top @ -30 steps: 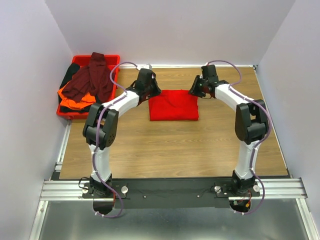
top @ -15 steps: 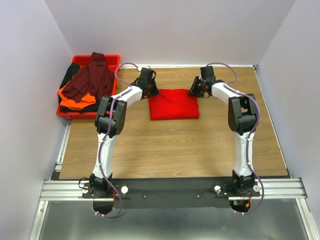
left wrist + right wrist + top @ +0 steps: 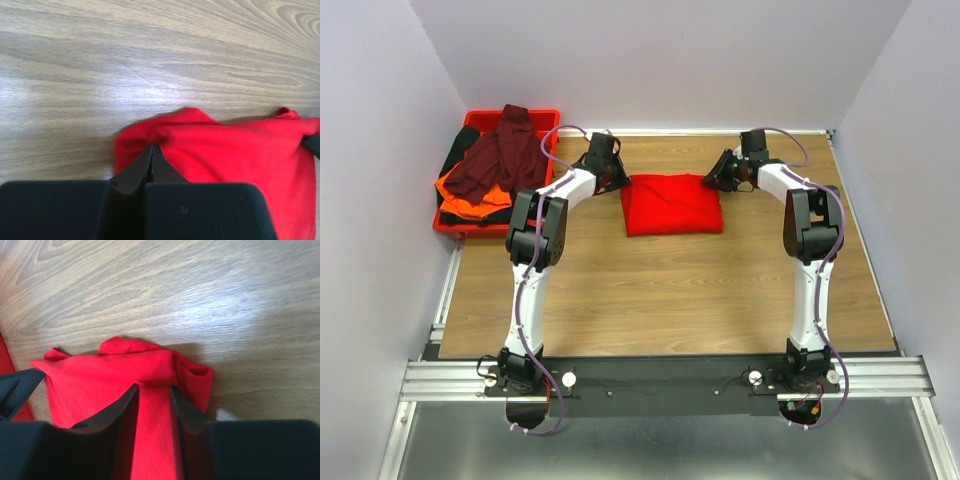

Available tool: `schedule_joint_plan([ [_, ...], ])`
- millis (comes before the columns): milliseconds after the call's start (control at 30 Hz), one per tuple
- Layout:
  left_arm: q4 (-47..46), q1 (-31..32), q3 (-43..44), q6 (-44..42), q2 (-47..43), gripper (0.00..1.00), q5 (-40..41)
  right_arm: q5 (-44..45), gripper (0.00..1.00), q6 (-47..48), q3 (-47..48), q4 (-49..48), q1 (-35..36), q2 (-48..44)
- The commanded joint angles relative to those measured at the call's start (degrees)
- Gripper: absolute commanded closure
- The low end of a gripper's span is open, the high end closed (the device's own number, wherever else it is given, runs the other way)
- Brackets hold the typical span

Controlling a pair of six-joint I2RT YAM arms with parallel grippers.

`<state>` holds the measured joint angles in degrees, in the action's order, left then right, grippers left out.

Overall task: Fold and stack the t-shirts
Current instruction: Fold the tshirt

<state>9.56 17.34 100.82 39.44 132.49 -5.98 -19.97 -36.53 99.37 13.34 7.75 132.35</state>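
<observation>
The bright red t-shirt (image 3: 671, 204) lies folded in a rectangle at the far middle of the wooden table. My left gripper (image 3: 617, 180) is at its far left corner. In the left wrist view it (image 3: 152, 147) is shut, its tips pinching the puckered edge of the red shirt (image 3: 235, 150). My right gripper (image 3: 718, 181) is at the far right corner. In the right wrist view it (image 3: 154, 388) is partly open around a thick fold of the red shirt (image 3: 100, 380). The maroon t-shirt (image 3: 506, 158), orange t-shirt (image 3: 460, 189) and black t-shirt (image 3: 454, 156) lie heaped in the tray.
The red plastic tray (image 3: 551, 118) stands at the far left, on the table. White walls close in the back and both sides. Bare wood (image 3: 670, 290) lies between the shirt and the arm bases.
Both arms have stretched farther back and outward, the left gripper to the left, the right to the right. The red shirt has shifted slightly back and right and looks flatter.
</observation>
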Motion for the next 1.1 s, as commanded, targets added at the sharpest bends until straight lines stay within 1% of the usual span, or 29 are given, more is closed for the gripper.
schedule_joint_plan([
  [0,-0.4,-1.2,1.2,-1.9,-1.0,1.00,-3.2,-1.9,0.56,0.5,0.7,1.4,-1.5,-1.0],
  [67,-1.6,-1.3,1.2,-2.4,-2.9,1.00,-4.9,-2.1,0.52,1.1,0.6,1.3,-1.9,-3.2],
  [100,-2.6,-1.3,1.1,-2.4,-3.6,1.00,-5.9,-1.9,0.48,1.3,0.4,1.4,-2.2,-4.1],
  [133,-3.3,-1.4,1.0,-2.4,-4.4,0.99,-6.3,-1.8,0.46,1.6,0.3,1.4,-2.3,-4.9],
  [167,-3.8,-1.4,0.7,-2.4,-6.2,0.94,-6.8,-1.0,0.42,2.4,-0.2,1.4,-2.4,-6.7],
  [200,-4.1,-1.4,0.7,-2.4,-7.1,0.91,-7.2,-0.4,0.42,3.0,-0.6,1.5,-2.3,-7.5],
  [233,-4.3,-1.4,0.8,-2.3,-8.5,0.87,-7.6,0.2,0.38,4.3,-1.1,1.5,-2.4,-8.5],
  [267,-4.2,-1.4,0.6,-2.4,-9.4,0.81,-7.8,0.9,0.36,4.6,-1.5,1.5,-2.4,-9.2],
  [333,-4.3,-1.4,-0.1,-2.0,-12.0,0.77,-7.8,3.3,0.32,5.7,-4.0,1.6,-2.4,-11.9],
  [400,-4.6,-1.3,-2.0,-1.8,-13.6,0.76,-8.0,4.8,0.28,6.5,-7.2,1.6,-2.4,-13.9],
  [500,-4.8,-1.1,-4.4,-1.2,-17.4,0.76,-8.3,7.1,0.26,7.6,-10.2,1.6,-2.5,-16.5],
  [533,-5.1,-0.9,-6.5,-0.9,-19.4,0.76,-8.6,7.7,0.24,8.5,-12.3,1.6,-2.5,-17.3],
  [633,-5.7,-0.3,-10.7,0.1,-22.6,0.76,-9.1,8.7,0.23,9.8,-14.5,1.6,-2.4,-17.6],
  [733,-6.0,0.8,-14.6,0.3,-27.6,0.76,-9.8,7.4,0.22,11.7,-16.0,1.6,-2.4,-16.5],
  [867,-6.0,1.0,-18.1,-0.6,-31.6,0.76,-11.1,6.5,0.22,13.0,-15.6,1.4,-2.4,-13.6],
  [900,-5.3,1.0,-20.0,-1.9,-34.4,0.76,-10.8,5.7,0.22,13.2,-15.5,1.5,-2.3,-12.1],
  [1067,-3.3,0.9,-21.6,-3.8,-37.4,0.76,-10.2,7.0,0.23,13.2,-17.1,1.5,-1.4,-11.8],
])
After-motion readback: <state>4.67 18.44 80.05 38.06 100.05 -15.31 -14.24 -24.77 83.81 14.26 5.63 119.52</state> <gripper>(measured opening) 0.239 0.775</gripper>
